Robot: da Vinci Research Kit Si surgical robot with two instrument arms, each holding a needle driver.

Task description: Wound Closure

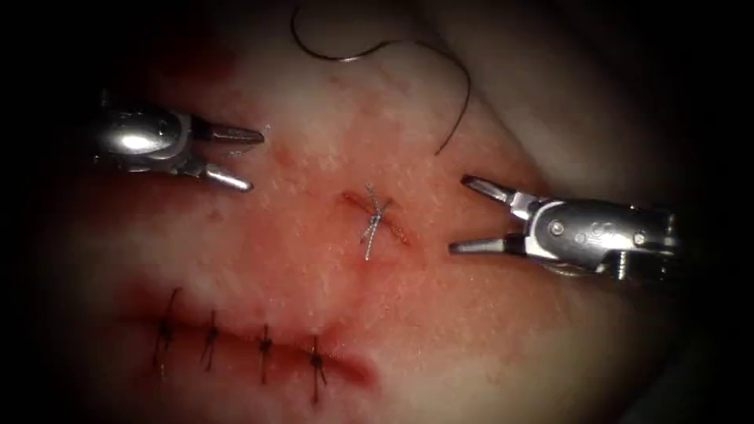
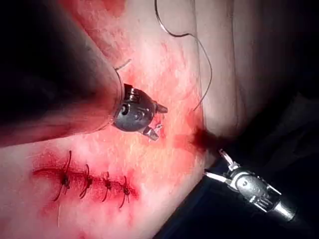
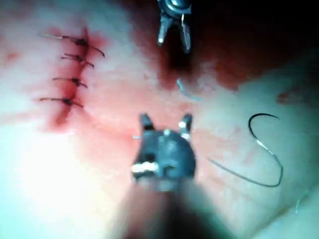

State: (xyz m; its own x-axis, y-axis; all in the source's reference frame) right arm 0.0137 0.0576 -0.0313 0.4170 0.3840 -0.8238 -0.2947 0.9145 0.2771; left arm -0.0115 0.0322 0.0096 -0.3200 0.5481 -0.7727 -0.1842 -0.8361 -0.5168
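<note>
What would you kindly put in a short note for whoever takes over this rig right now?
Left pincer: open, holding nothing, left of the short open red cut.
Right pincer: open, empty, right of it.
Pale knotted thread ends cross that cut.
Loose dark curved thread lies on the pink pork tissue beyond.
Done: long lower cut closed with four dark stitches.
Needle's place: cannot tell.

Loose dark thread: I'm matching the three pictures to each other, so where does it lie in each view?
Endoscope view: the loose dark thread curls above the open cut, up and left of the right claw.
Left wrist view: the thread lies beyond the left claw.
Right wrist view: the thread lies beside the right claw, opposite the stitches.
Shared landmark: the row of four dark stitches.
Both claws are open, holding nothing; I cannot make out the needle.
</note>
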